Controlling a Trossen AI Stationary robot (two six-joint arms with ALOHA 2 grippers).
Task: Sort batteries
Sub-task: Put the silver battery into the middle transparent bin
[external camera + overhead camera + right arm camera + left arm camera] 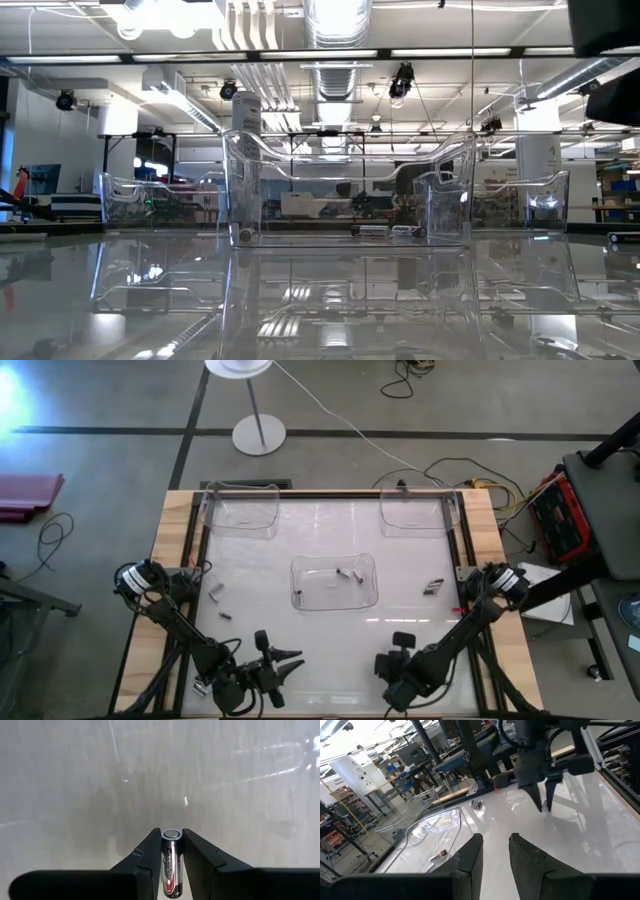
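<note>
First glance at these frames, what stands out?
The right gripper, low at the table's near edge, is shut on a silvery cylindrical battery. Mid-table sits a clear plastic tray holding a few small batteries. The left gripper waits at the near edge, fingers open.

Your high camera looks straight down on the whole table (400,635), your low one sits level at tabletop facing the room through the middle tray (345,190), which both share, while each wrist camera peers close past its own fingers.
</note>
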